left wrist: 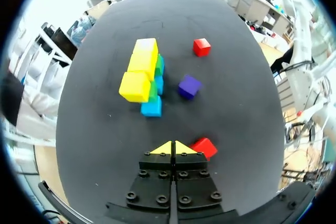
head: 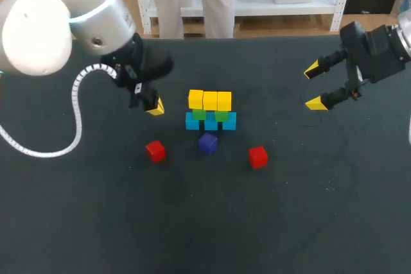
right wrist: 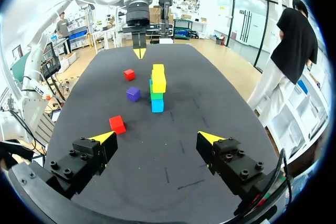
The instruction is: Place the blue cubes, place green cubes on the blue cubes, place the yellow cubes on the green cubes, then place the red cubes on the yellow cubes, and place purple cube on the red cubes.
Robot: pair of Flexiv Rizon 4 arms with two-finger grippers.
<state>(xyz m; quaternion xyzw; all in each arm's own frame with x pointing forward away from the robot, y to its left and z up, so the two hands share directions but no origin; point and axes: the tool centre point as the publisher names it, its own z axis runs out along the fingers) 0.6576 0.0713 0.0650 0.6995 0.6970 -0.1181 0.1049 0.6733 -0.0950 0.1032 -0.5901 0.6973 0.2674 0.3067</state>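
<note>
Your left gripper [head: 154, 106] is pinched fully shut on nothing and hangs left of the stack. In its wrist view the left red cube [left wrist: 203, 147] lies just beside its tips, so you would need to open before taking it. Your right gripper [head: 314, 85] stands wide open and empty, off to the right and farther back than the right red cube [head: 257, 156].

The stack sits mid-table, within reach from both sides. Three blue cubes [head: 210, 122] form a row, two green cubes [head: 221, 115] bridge them, and three yellow cubes [head: 210, 101] on top give a flat row for the reds. One red lies on each side, likely one per arm. The purple cube [head: 207, 143] sits just on the near side of the blues.

The table [head: 205, 222] is dark and matte. Both reds lie well apart from the stack, which leaves the fingers room.
</note>
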